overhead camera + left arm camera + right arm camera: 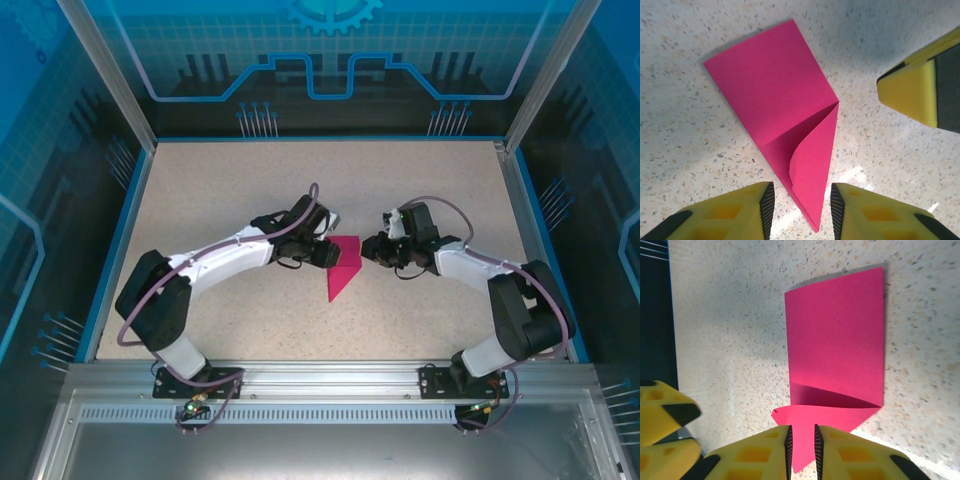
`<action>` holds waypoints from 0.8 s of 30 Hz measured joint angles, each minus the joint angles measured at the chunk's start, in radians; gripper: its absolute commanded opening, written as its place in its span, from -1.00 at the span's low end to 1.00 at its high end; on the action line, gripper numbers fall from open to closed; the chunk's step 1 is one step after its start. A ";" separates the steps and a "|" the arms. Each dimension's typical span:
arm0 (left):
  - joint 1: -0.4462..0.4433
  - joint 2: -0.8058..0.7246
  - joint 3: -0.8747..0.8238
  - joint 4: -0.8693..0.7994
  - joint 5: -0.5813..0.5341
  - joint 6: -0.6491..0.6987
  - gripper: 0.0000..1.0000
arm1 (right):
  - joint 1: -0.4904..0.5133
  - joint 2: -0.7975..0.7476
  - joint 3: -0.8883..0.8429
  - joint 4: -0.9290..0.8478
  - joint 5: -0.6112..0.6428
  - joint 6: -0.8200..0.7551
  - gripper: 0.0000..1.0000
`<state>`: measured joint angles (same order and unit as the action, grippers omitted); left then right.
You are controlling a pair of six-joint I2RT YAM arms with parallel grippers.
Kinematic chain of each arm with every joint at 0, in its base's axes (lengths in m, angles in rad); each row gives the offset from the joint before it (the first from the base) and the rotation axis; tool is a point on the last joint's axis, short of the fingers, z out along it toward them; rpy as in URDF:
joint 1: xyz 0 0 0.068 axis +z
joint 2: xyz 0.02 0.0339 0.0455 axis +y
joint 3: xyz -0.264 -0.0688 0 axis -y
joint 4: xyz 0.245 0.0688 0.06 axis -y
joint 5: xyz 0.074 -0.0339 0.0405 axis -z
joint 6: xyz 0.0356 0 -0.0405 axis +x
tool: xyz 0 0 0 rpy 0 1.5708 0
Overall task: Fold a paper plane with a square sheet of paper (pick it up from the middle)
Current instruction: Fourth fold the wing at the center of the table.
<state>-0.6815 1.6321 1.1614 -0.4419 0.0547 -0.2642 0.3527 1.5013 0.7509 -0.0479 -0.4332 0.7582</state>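
On the speckled table (pixel 220 200) lies the folded, pointed magenta-pink paper sheet (pixel 775 100); left pincer (pixel 799 200) open astride its tip, right pincer (pixel 801 440) slightly parted above one corner.

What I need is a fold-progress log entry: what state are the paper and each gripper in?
sheet of paper: partly folded to a point, lying on the table, one flap curling up.
left gripper: open, the paper's point seen between its fingers.
right gripper: narrowly open, the paper's point seen in the gap.
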 measured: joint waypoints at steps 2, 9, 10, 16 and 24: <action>0.000 -0.021 -0.016 0.006 -0.007 -0.013 -0.24 | 0.000 -0.008 0.001 -0.034 0.019 -0.001 -0.53; 0.000 -0.037 -0.066 0.021 -0.010 -0.072 -0.23 | 0.000 -0.032 0.002 -0.147 0.090 0.021 -0.44; 0.000 -0.037 -0.066 0.024 -0.009 -0.078 -0.23 | 0.000 -0.041 0.002 -0.159 0.097 0.027 -0.43; 0.000 -0.039 -0.075 0.052 -0.004 -0.118 -0.23 | 0.000 -0.108 0.003 -0.214 0.145 0.057 -0.40; 0.000 -0.074 -0.085 0.082 0.014 -0.159 -0.23 | 0.008 -0.153 0.023 -0.293 0.180 0.085 -0.38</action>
<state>-0.6815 1.5581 1.0767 -0.3603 0.0689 -0.4236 0.3611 1.3487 0.7742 -0.3412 -0.2535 0.8433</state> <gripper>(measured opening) 0.385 0.309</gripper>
